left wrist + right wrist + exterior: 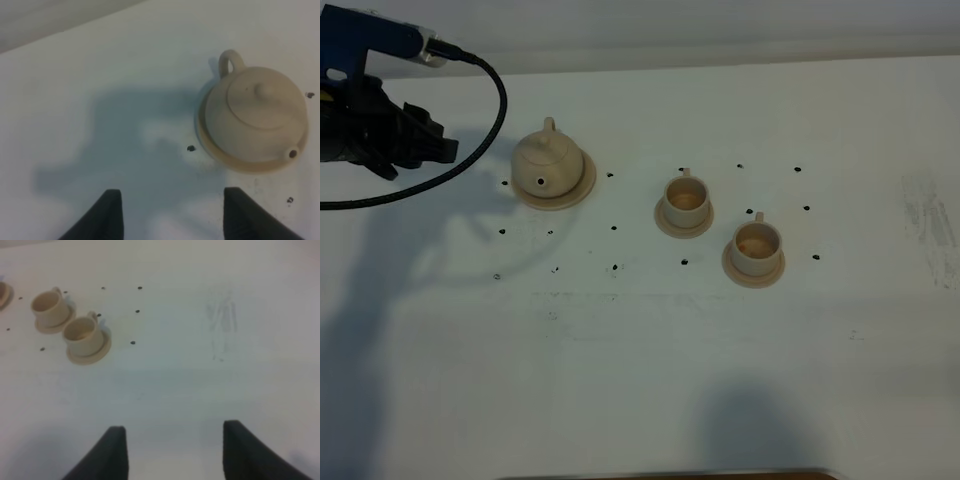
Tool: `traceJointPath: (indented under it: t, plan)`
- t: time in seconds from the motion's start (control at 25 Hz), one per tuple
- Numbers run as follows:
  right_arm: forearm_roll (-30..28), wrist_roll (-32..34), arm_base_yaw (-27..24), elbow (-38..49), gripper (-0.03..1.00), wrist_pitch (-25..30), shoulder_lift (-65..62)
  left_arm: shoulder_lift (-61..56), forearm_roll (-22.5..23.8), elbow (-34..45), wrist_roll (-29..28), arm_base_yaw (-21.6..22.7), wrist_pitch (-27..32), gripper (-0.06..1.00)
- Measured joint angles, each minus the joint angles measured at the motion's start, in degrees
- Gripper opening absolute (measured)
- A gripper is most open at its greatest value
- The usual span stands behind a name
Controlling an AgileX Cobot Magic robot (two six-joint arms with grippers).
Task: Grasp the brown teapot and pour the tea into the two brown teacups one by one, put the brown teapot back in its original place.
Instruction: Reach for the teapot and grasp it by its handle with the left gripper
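The brown teapot (547,160) (255,115) sits lid on, upright, on its wide saucer, the original place (578,186) (218,155), at the table's left rear. Its spout points toward the front and its loop handle toward the back. My left gripper (438,140) (172,217) hovers left of the teapot, open, with nothing between its fingers. Two brown teacups stand on their saucers to the right: one (686,197) (50,307) in the middle, the other (756,245) (82,335) nearer the front right. My right gripper (175,455) is open and empty, well away from the cups, and out of the exterior high view.
Small black dots (614,227) mark the white tabletop around the teapot and cups. A faint grey smudge (930,215) lies at the right. The left arm's black cable (480,150) loops over the table's left side. A dark edge (670,475) shows at the front.
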Motion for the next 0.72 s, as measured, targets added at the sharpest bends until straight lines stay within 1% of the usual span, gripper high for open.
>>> traceJointPath:
  t: [0.32,0.52,0.72]
  plan:
    - [0.48,0.06,0.0,0.0,0.44,0.0,0.0,6.07,-0.26,-5.22,0.04,0.0,3.45,0.43]
    - [0.48,0.06,0.0,0.0,0.44,0.0,0.0,6.9,-0.26,-5.74,0.24,0.0,4.62,0.43]
    - [0.48,0.06,0.0,0.0,0.44,0.0,0.0,6.9,-0.26,-5.79,0.63,0.0,4.32,0.43]
